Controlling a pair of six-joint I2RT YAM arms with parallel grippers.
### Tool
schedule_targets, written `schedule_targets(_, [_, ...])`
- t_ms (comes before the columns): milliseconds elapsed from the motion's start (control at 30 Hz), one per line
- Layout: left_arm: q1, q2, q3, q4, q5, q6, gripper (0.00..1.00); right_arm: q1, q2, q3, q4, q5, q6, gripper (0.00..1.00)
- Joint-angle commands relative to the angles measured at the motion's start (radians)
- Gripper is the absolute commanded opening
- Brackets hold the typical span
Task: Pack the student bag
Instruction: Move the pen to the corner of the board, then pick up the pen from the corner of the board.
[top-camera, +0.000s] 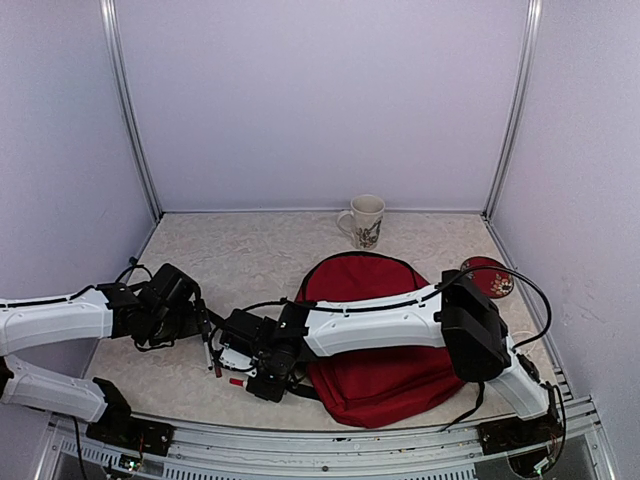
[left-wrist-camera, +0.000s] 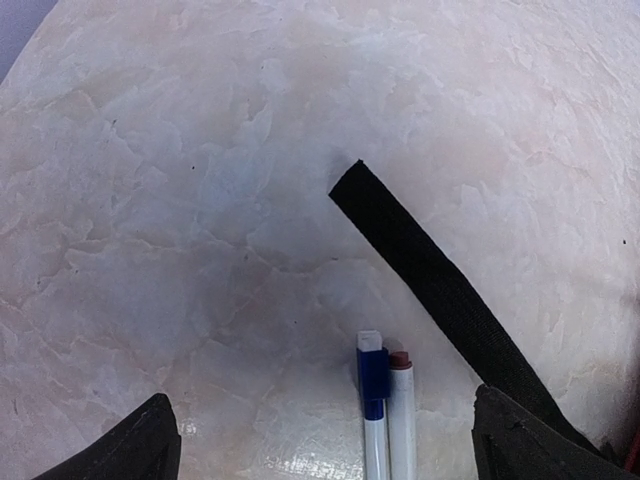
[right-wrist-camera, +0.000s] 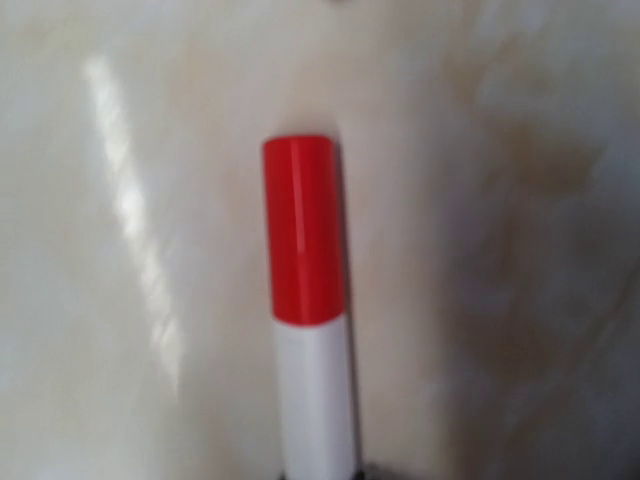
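Backpack (top-camera: 385, 385) flat, mug (top-camera: 366, 220) upright beyond

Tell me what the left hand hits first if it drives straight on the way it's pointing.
Most likely the blue-capped marker and the brown-capped marker beside it, lying on the table within the open left hand. The black strap lies farther on. Depth is unclear.

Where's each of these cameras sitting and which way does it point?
Top external: above and behind the arm bases, looking down at the table; left arm, right arm, student bag, mug show.
Left wrist: low over the table, facing two markers and a black strap; fingers in bottom corners.
Right wrist: close, blurred, on a red-capped marker; no fingers clearly show.
Shared: top and right wrist both show that red cap.
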Motion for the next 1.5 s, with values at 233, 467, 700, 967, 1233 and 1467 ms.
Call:
schedule_targets(233, [0.015,-0.012,-0.009,0.007,-0.007,0.022,0.99,0.059,-0.138,-0.227,-0.176,-0.052,0.128,0.04])
schedule_targets(467, [0.015,-0.017,-0.001,0.004,-0.005,0.026,0.99,0.082,-0.1,-0.196,-0.292,-0.023,0.154,0.07])
schedule_targets(700, [0.017,-0.042,-0.011,-0.012,-0.009,0.021,0.99,0.092,0.017,-0.033,-0.398,0.046,0.145,0.18])
schedule_targets(967, [0.019,-0.043,-0.01,-0.009,-0.007,0.02,0.99,0.101,0.097,0.039,-0.438,0.069,0.121,0.21])
schedule_targets(1233, [0.02,-0.029,-0.006,-0.007,-0.005,0.025,0.99,0.101,0.064,0.023,-0.385,0.057,0.114,0.0])
schedule_targets(1467, [0.021,-0.031,-0.006,-0.006,-0.005,0.025,0.99,0.101,-0.042,-0.02,-0.289,0.056,0.101,0.0])
